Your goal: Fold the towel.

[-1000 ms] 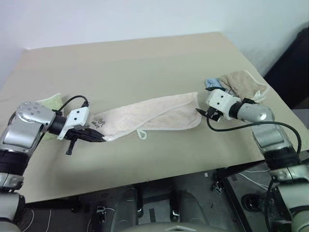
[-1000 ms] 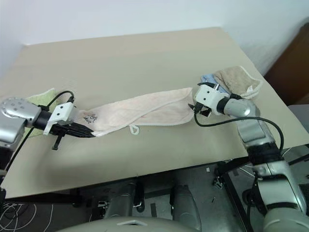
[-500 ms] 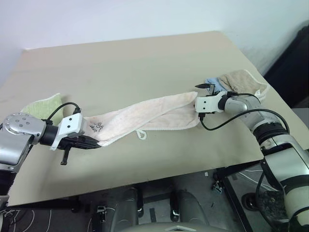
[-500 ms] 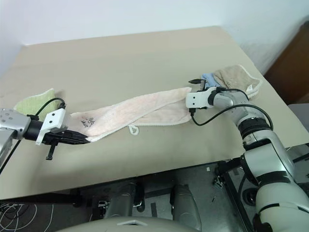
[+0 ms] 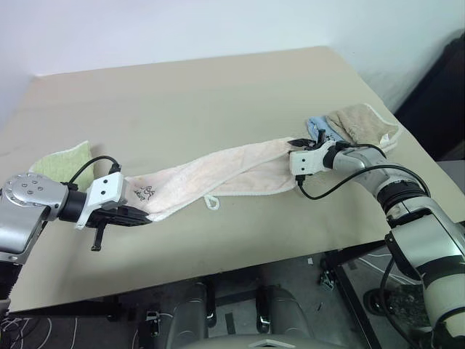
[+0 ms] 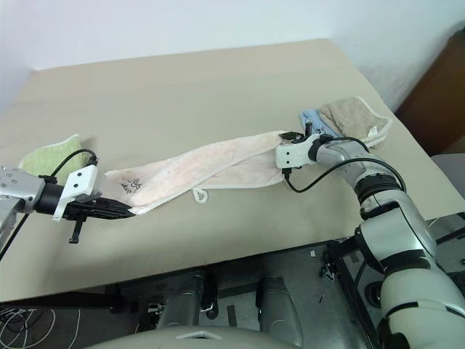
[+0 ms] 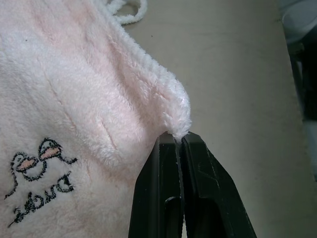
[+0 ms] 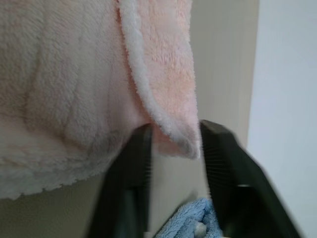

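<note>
The towel (image 5: 218, 173) is stretched across the table (image 5: 218, 87), one corner pinched in the clenched left gripper (image 5: 145, 217) and the far corner straddled, not yet clamped, by the right gripper (image 8: 173, 144) (presumably so both ends can be lifted together for folding).

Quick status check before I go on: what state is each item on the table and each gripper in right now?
Towel: stretched long across the table, one end lifted.
Left gripper: shut on a towel corner.
Right gripper: fingers astride the towel's far corner, gap visible, not clamped.
Green towel: lying folded.
Tan towel: bunched near the table edge.
Blue cloth: bunched beside it.
</note>
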